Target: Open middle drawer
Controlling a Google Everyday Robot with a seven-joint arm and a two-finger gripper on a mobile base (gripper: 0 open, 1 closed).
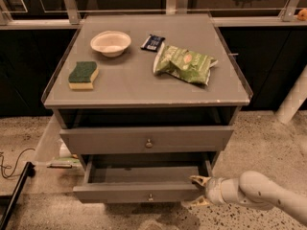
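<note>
**Gripper sitting at the open mid drawer**

The gripper (194,191) is hanging low on the right, just beside the right end of the middle drawer (120,193). Its two fingers (198,179) are spreading apart, one up & one down, holding nothing. Can't tell if they're touching the drawer front. The drawer is sticking out w/ its grey inside showing, under the shut drawer (105,139) above it.

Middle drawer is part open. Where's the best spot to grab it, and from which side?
The middle drawer has a flat front, so the small round knob at its centre is the only protruding grip. Come straight in from the front, level with it. The end effector sits at the front's right end and would likely need to shift toward the centre.
</note>
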